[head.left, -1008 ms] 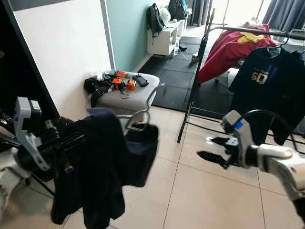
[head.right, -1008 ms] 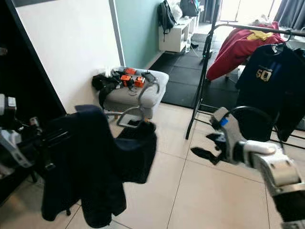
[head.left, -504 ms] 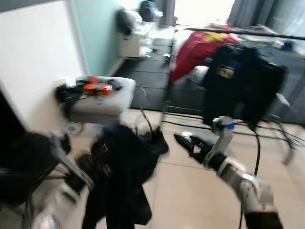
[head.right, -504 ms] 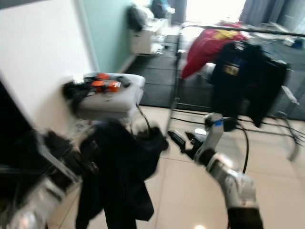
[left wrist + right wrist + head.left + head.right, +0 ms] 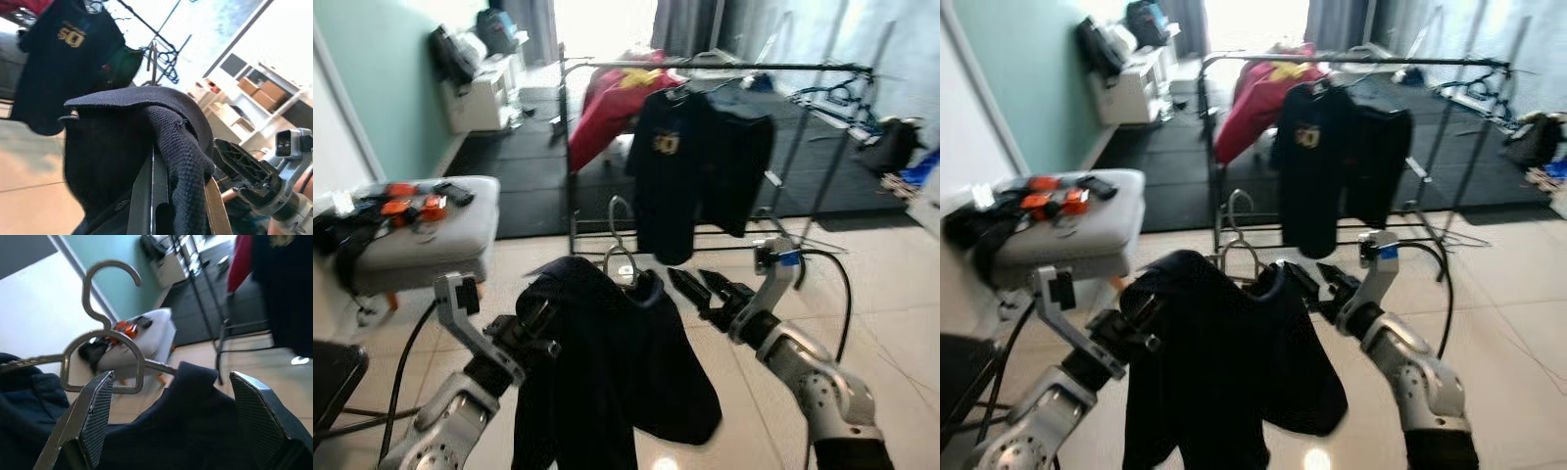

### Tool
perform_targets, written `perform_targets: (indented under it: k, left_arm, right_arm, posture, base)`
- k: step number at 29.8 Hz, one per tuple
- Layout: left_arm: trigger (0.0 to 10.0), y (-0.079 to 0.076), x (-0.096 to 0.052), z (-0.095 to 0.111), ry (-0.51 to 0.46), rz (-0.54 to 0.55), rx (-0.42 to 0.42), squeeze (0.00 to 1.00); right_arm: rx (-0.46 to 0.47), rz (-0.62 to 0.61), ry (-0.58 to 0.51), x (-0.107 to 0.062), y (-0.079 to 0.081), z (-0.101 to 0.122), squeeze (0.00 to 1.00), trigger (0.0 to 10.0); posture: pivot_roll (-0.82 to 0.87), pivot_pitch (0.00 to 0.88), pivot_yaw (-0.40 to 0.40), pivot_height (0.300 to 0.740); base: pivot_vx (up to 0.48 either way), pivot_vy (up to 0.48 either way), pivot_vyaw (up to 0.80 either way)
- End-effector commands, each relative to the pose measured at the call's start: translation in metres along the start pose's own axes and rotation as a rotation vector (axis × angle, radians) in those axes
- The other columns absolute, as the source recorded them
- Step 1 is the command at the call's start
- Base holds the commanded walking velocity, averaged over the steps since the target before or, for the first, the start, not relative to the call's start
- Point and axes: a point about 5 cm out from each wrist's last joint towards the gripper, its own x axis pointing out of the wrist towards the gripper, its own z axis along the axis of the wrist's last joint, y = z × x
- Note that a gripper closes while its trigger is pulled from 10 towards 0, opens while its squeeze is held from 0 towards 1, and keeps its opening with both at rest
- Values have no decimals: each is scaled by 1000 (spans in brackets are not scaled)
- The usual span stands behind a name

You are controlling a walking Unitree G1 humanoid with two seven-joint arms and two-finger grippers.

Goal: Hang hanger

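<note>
Hanger (image 5: 621, 257) with dark shirt (image 5: 607, 372) dead centre, left gripper (image 5: 540, 328) clamping shoulder so hook stays upright. My right gripper (image 5: 703, 290) splayed at 3 o'clock, not touching. Rack (image 5: 724, 69) at 12.

Both arms raised at the dark garment (image 5: 607, 382).

Left gripper (image 5: 536, 331) at the garment's left shoulder, fingers closed into the cloth, silver forearm angling up from lower left. Right gripper (image 5: 703, 289) just beside the garment's collar on its right, fingers spread wide, not touching; forearm reaching in from lower right.
</note>
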Motion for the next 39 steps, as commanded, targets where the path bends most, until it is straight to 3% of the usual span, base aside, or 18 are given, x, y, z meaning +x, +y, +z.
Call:
perform_targets:
  k: [1,9,11,14,15,16,18,19,20,21,22,26,31,39]
  left_arm:
    - [10000,2,3,3,-14,23,43,0]
    - [10000,-5,11,11,-43,22,100,0]
    - [10000,-10,9,23,-31,-57,216,0]
    - [10000,-10,9,23,-31,-57,216,0]
    - [10000,-10,6,32,-28,-100,264,0]
    - [10000,-10,6,32,-28,-100,264,0]
    - [10000,-15,-6,52,-7,-239,335,0]
    - [10000,-15,-6,52,-7,-239,335,0]
    - [10000,-22,-13,63,27,-345,363,0]
    - [10000,-22,-13,63,27,-345,363,0]
    - [10000,-30,-21,69,71,-450,383,0]
    - [10000,-40,-29,75,129,-576,393,0]
    - [10000,-54,-33,76,193,-724,387,0]
    - [10000,-61,-30,75,211,-782,382,0]
  right_arm:
    - [0,50,8,0,7,-3,0,10000]
    - [-43,115,25,1,18,-6,0,10000]
    - [-68,180,-22,-4,15,14,0,10000]
    - [-68,180,-22,-4,15,14,0,10000]
    - [-89,224,-42,-9,10,30,0,10000]
    - [-89,224,-42,-9,10,30,0,10000]
    - [-180,341,-36,-31,0,62,0,10000]
    - [-180,341,-36,-31,0,62,0,10000]
    - [-212,418,-9,-45,-4,75,0,10000]
    - [-212,418,-9,-45,-4,75,0,10000]
    - [-238,491,31,-57,-4,83,0,10000]
    - [-248,561,86,-67,-4,90,0,10000]
    - [-264,630,135,-63,0,95,0,10000]
    - [-220,736,181,-54,11,89,0,10000]
  posture:
    - [-121,0,4,740]
    - [-116,0,5,740]
    - [-108,0,3,740]
    - [-108,0,3,740]
    - [-107,0,3,740]
    - [-107,0,3,740]
    - [-105,0,1,740]
    - [-105,0,1,740]
    - [-106,0,0,740]
    - [-106,0,0,740]
    - [-104,0,2,740]
    - [-103,0,3,740]
    - [-100,0,2,740]
    - [-102,0,3,740]
  base:
    - [0,0,-731]
    - [0,0,0]
    - [0,0,0]
    - [0,0,0]
    - [0,0,0]
    - [0,0,0]
    - [0,0,0]
    - [0,0,0]
    - [0,0,0]
    - [0,0,0]
    - [0,0,0]
    - [0,0,0]
    - [0,0,0]
    - [0,0,0]
